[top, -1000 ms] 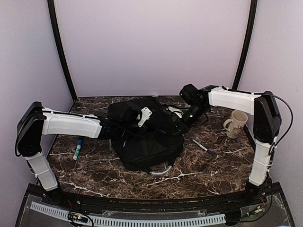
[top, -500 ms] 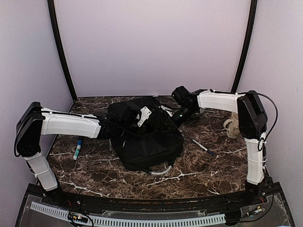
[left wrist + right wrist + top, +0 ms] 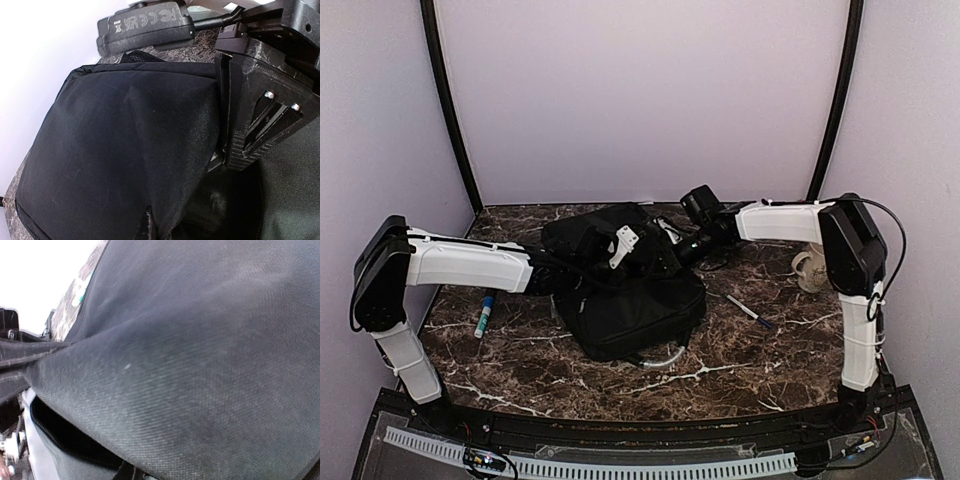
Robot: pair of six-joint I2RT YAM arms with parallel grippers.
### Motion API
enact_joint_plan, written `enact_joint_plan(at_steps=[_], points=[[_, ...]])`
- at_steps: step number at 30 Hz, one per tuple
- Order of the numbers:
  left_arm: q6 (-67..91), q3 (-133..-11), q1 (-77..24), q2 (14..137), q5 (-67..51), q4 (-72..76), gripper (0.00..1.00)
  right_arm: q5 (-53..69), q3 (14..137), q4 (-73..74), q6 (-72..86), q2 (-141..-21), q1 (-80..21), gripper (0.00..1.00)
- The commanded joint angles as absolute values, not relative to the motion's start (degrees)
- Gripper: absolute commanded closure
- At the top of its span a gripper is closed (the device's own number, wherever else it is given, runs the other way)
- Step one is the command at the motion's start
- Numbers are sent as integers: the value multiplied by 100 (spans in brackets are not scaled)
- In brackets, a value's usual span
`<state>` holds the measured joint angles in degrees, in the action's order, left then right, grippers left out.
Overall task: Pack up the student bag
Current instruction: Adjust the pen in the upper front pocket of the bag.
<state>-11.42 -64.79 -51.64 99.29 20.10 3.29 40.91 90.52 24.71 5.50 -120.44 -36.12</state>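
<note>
The student bag is a black fabric backpack lying in the middle of the marble table. My left gripper reaches over it from the left and is shut on a fold of its black fabric. That fold narrows down to the jaws. My right gripper comes in from the right and sits at the bag's far top edge, close to the left one. One black finger of it shows in the left wrist view. Bag fabric fills the right wrist view and hides that gripper's jaws.
A white mug stands at the right, partly behind the right arm. A dark pen lies right of the bag. A blue marker lies at the left under the left arm. The bag's grey handle loops out at its near side.
The right arm has swung left and brought its gripper from beside the bag onto the bag's far top edge. The left arm has not moved.
</note>
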Motion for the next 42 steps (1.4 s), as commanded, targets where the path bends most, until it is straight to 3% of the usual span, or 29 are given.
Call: enact_joint_plan(at_steps=[1,7,19,32,42], points=[[-1160,-6523,-5334,9502,1661,708,98,3104,8778,928,1311,-11768,-3639,82],[-1203,-6529,-5337,9523,1727,683,98,3635,8793,1214,1236,-11672,-3645,75],[-1188,-6557,-5335,9614,1802,642,98,3946,7533,1770,-279,-9990,-3373,66],[-1132,-6622,-5335,9712,1752,568,98,1438,5732,2758,-1795,-8512,-2687,64],[-1064,-6704,-5335,9787,1689,443,98,-48,5275,3463,-2040,-8766,-2505,61]])
